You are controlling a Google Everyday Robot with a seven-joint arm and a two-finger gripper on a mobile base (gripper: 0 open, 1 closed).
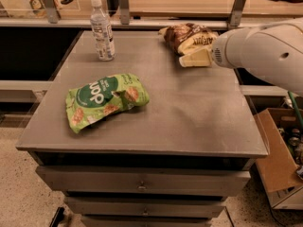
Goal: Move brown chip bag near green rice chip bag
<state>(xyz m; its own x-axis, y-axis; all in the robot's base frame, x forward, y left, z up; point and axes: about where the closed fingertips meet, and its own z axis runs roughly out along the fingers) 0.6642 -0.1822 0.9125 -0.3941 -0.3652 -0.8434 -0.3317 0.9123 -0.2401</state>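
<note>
At the far right corner of the table (189, 112) the brown chip bag (187, 36) is lying, long axis left-right. The arm (265, 51) is reaching from the right, gripper (195, 59) at the bag's near edge, grip state unclear.

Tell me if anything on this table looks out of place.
Nothing spilled or broken. The green rice chip bag lies crumpled and skewed on the table's left side; the brown chip bag is rumpled at the far edge, with the tool beside it. The water bottle stands upright.
</note>
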